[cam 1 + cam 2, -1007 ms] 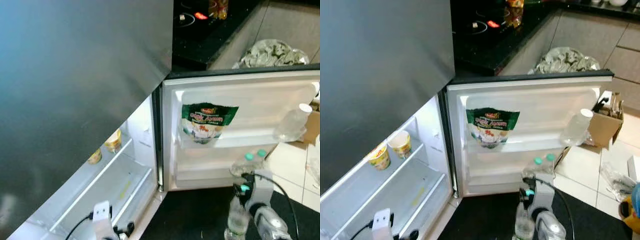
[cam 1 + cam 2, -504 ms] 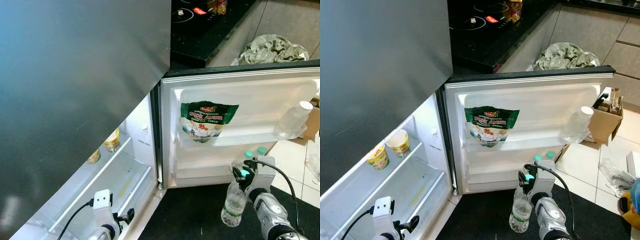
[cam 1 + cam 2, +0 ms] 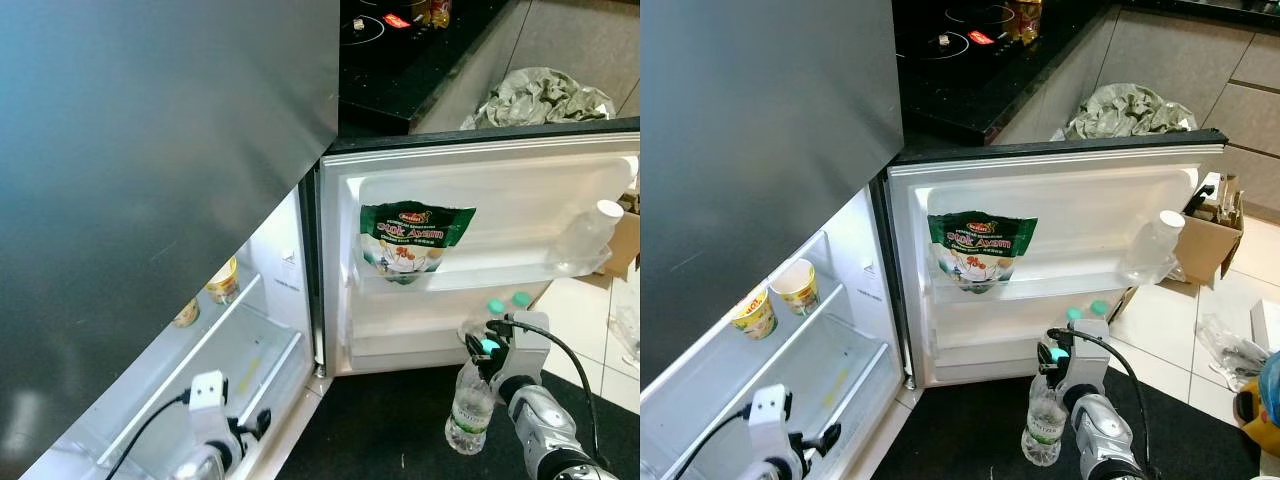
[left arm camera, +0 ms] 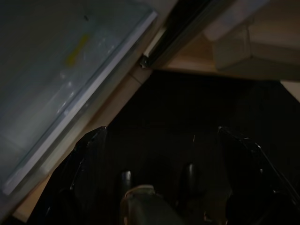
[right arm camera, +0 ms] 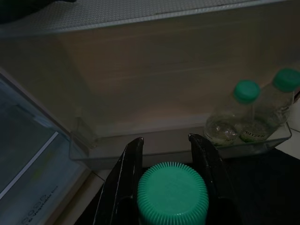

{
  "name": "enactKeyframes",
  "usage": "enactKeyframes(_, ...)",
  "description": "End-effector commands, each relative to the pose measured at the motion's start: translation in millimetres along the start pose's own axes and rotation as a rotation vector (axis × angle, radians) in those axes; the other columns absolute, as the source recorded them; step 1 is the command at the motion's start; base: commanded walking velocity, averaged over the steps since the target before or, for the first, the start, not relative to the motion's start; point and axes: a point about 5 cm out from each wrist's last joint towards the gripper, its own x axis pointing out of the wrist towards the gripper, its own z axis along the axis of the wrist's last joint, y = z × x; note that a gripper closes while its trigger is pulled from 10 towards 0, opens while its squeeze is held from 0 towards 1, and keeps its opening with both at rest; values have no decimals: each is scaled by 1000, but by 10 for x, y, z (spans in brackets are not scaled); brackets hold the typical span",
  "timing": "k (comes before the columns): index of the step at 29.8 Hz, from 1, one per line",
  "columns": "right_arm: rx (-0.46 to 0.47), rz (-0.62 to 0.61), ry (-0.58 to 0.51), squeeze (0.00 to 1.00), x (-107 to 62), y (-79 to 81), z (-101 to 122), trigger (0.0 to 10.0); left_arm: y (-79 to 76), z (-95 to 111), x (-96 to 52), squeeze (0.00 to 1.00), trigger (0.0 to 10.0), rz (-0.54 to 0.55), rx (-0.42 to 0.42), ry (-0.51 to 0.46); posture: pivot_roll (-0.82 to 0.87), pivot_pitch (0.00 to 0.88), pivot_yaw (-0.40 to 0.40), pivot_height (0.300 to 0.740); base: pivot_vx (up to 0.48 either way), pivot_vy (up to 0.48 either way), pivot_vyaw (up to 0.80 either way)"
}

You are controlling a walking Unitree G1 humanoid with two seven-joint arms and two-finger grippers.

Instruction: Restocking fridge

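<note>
The right gripper (image 5: 165,154) is clamped on a water bottle (image 3: 470,410) just under its green cap (image 5: 172,192), one black finger on each side of the neck. In the left eye view the bottle hangs at lower right, over the dark mat (image 3: 400,425), just in front of the open fridge door (image 3: 480,180).

The likely target is the lower door shelf (image 5: 154,150), where two green-capped bottles (image 5: 253,112) already stand at its far end, at the right of the right wrist view.

Risks:
- The grip is high on the neck, so the bottle could swing or slip while being lifted over the shelf lip.
- The bottle base may catch on the shelf front and tip.
- Coming in too near the standing bottles could knock them over.
- A push on the door could swing it and shift the green pouch (image 3: 410,235) and the leaning clear bottle (image 3: 585,240) on the upper door shelf.

The left gripper (image 4: 164,154) sits low at the bottom left of the left eye view, by the fridge body's lower shelf (image 3: 240,370), fingers spread and holding nothing.

Hard to read:
- The left wrist view is very dark; only the mat and the shelf edge can be made out.
- Two cups (image 3: 780,295) on the inner shelf are partly cut off by the grey fridge front (image 3: 150,180) in the left eye view.
- The held bottle's label is too small to read.
- The depth of the lower door shelf is unclear.
</note>
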Motion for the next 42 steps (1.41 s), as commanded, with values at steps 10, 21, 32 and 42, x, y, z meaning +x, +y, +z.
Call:
enactKeyframes(10, -37, 21, 11, 0, 13, 77, -30, 10000, -186, 69, 81, 0, 10000, -103, 108, -1, -34, 54, 7, 740, 0, 0, 0)
enactKeyframes(21, -29, 7, -6, 0, 44, 48, 61, 10000, -259, 208, 137, 0, 10000, -149, 143, -36, -34, 65, 8, 740, 0, 0, 0)
enactKeyframes(32, -7, 36, -56, 0, 74, 63, 171, 10000, -147, 56, 61, 0, 10000, -104, 121, 8, -34, 71, 7, 740, 0, 0, 0)
enactKeyframes(42, -16, 46, -40, 0, 89, 73, 186, 10000, -101, 83, 52, 0, 10000, -84, 111, -3, -39, 70, 5, 715, 0, 0, 0)
